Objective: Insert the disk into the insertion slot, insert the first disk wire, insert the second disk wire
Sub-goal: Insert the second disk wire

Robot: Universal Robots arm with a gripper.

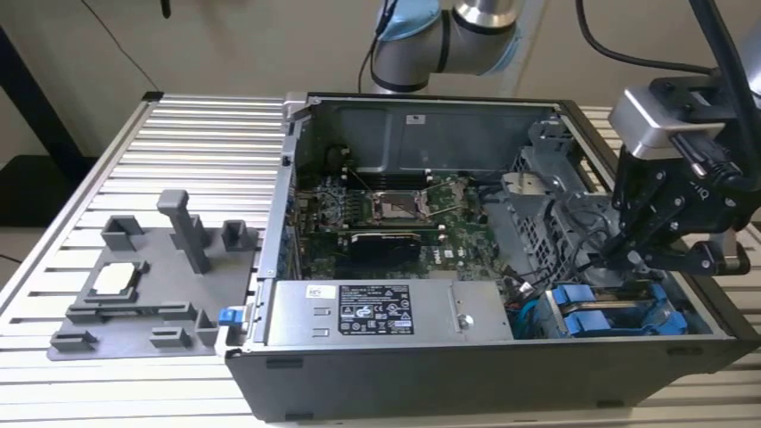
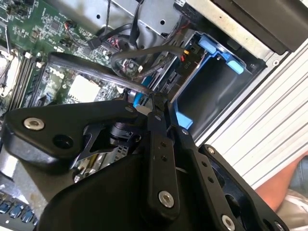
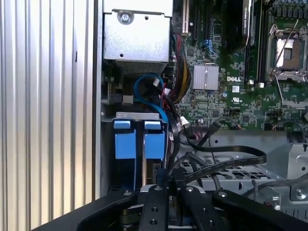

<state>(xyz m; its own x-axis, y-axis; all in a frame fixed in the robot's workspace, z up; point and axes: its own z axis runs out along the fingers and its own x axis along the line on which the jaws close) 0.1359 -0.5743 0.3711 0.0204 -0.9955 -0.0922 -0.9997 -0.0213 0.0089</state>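
My gripper hangs inside the open computer case, over the drive bay at the exterior view's right. In both wrist views its fingers meet, shut on the end of a flat black disk wire. That wire loops back toward the motherboard. Two blue-fronted carriers sit side by side in the bay, also seen as blue carriers. I cannot tell which of them holds the disk. The gripper tips are closest to the carrier nearer the motherboard.
A boxed power supply with a label fills the case's front. Blue and black cables bundle beside the bay. A grey fixture plate lies on the slatted table. A person's arm is beside the case.
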